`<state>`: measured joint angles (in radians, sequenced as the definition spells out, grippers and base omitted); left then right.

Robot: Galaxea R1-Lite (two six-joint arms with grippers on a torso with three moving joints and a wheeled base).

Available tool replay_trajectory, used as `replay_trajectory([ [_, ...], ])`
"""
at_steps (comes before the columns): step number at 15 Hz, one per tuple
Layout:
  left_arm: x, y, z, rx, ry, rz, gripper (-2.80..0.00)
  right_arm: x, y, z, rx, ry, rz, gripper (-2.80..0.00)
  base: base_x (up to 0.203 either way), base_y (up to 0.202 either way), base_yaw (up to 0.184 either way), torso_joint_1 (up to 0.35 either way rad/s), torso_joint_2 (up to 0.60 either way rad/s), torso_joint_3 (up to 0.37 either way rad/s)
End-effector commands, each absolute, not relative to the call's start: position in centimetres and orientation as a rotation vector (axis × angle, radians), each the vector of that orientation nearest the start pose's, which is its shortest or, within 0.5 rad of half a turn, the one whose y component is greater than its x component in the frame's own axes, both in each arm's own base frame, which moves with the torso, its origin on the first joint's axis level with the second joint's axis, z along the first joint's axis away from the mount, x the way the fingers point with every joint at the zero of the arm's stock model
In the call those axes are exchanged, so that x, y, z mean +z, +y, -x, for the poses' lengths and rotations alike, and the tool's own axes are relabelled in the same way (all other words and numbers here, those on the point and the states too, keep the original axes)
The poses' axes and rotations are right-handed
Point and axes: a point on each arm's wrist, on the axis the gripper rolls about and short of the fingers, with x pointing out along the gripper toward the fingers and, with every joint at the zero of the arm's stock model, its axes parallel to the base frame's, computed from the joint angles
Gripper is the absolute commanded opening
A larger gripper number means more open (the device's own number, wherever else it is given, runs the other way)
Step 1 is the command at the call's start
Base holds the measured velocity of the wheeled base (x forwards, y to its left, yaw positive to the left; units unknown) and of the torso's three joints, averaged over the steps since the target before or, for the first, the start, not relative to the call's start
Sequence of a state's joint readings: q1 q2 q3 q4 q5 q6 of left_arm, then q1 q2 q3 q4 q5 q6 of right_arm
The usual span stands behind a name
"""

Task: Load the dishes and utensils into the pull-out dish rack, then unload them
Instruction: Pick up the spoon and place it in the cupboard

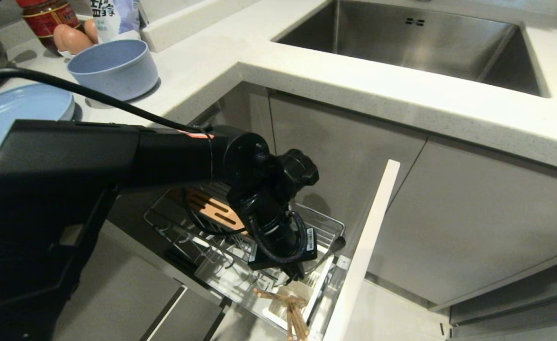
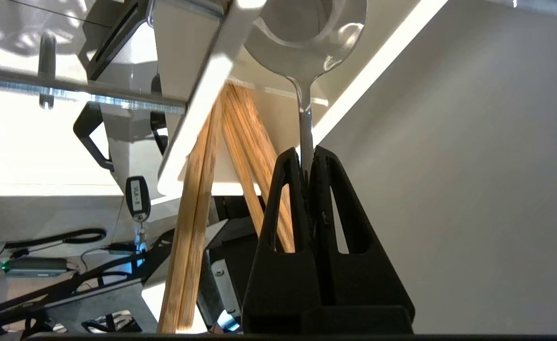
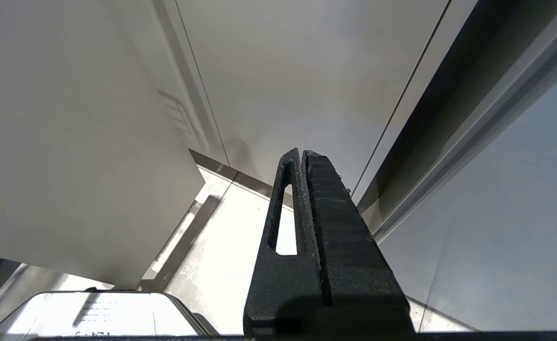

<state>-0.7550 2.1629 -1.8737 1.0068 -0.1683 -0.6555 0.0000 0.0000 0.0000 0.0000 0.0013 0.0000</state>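
My left gripper (image 2: 307, 154) is shut on the thin handle of a silver long-handled spoon (image 2: 307, 42), whose bowl points away from the fingers. Beside it, light-wood chopsticks (image 2: 198, 203) lean in the white caddy (image 2: 198, 109). In the head view my left arm (image 1: 269, 208) reaches down over the pull-out dish rack (image 1: 328, 222), hiding its fingers; the chopsticks (image 1: 291, 308) stick out of the caddy (image 1: 274, 315) below it. The light-blue bowl (image 1: 113, 68) and plate (image 1: 18, 113) sit on the counter at the left. My right gripper (image 3: 302, 152) hangs shut and empty by cabinet fronts.
The rack's pale cabinet front (image 1: 366, 251) juts out to the right of the basket, and a wooden slotted strip (image 1: 212, 208) lies at its back. A steel sink (image 1: 416, 42) is set in the counter. Eggs (image 1: 72, 38) and a jar (image 1: 46, 19) stand behind the bowl.
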Motion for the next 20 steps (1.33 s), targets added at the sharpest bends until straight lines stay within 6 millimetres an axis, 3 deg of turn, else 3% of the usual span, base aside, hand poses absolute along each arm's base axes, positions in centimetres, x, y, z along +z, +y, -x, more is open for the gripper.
replay_trajectory([
  [1,16.6,-26.8,-28.1,-0.319,1.474,0.139,-2.80,7.5,0.0,2.3,0.002,0.000,0.000,-2.80,0.000,0.000,0.000,0.000,0.00,0.000],
  [19,15.3,-27.4,-29.2,-0.328,1.481,0.115,-2.80,7.5,0.0,2.3,0.002,0.000,0.000,-2.80,0.000,0.000,0.000,0.000,0.00,0.000],
  [20,15.4,-27.4,-29.1,-0.329,1.479,0.117,0.00,7.5,0.0,2.3,0.002,0.000,0.000,-2.80,0.000,0.000,0.000,0.000,0.00,0.000],
])
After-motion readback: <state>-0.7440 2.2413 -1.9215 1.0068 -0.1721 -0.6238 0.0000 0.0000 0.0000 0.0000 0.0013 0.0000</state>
